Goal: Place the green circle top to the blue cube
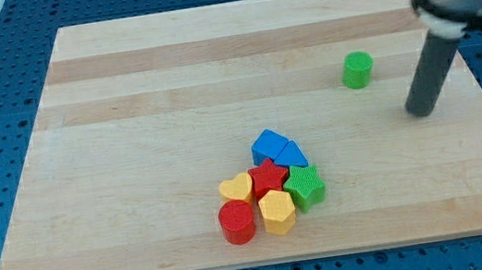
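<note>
The green circle [357, 69] stood alone on the wooden board [127, 122], well apart from the blue cube [267, 144], up and toward the view's right of it. The blue cube sat at the top of a tight cluster of 7 blocks, with a blue triangle [292, 154] touching its right side and a red star [269, 177], a green star [305, 185], a yellow heart [237, 189], a yellow hexagon [277, 210] and a red cylinder [238, 222] packed below it.

My tip [422, 111] rested to the right of the green circle and a little lower, near it but not touching. The arm carried no claw, only the rod, so there was nothing to open or close.

The step in hand looked like the approach, with the push not yet begun. The next move probably called for pushing the green circle leftward until it stood just above the blue cube, stopping short so the cluster stayed undisturbed.
</note>
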